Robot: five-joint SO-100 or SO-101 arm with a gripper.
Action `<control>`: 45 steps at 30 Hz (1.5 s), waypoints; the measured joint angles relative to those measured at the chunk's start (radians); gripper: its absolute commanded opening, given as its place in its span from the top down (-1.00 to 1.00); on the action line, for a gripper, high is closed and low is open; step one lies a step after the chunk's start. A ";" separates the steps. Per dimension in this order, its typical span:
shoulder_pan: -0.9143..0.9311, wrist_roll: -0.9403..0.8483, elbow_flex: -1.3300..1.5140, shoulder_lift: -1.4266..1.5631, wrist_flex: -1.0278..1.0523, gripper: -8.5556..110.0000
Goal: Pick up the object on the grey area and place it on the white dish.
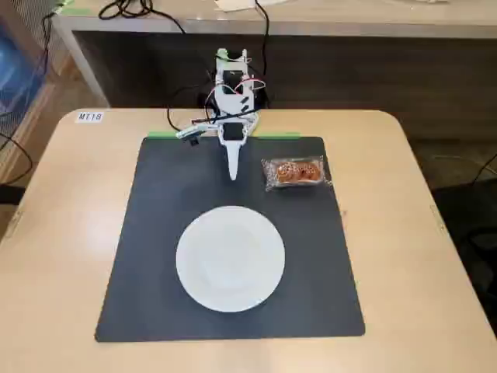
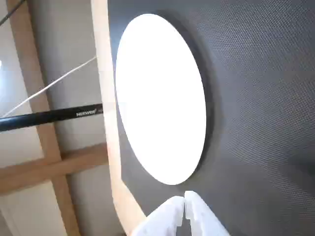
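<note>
The cookie packet (image 1: 293, 172) is lying on the grey mat (image 1: 155, 256), near its far right corner in the fixed view, well apart from the white plate (image 1: 230, 258) that is sitting near the mat's middle. The gripper (image 1: 233, 176) is being held over the mat's far edge, left of the packet, its jaws clenched together and grasping nothing, as the wrist view (image 2: 184, 197) is also showing
</note>
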 measured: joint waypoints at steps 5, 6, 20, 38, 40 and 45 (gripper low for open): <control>-0.014 0.017 0.000 0.000 -0.018 0.86; -0.018 0.017 0.000 0.000 -0.018 0.86; -0.078 -0.006 -0.207 -0.009 0.094 0.86; -0.657 0.153 -1.173 -0.836 0.446 0.86; -0.699 0.249 -1.173 -0.882 0.471 0.86; -0.738 0.532 -1.175 -0.954 0.560 0.86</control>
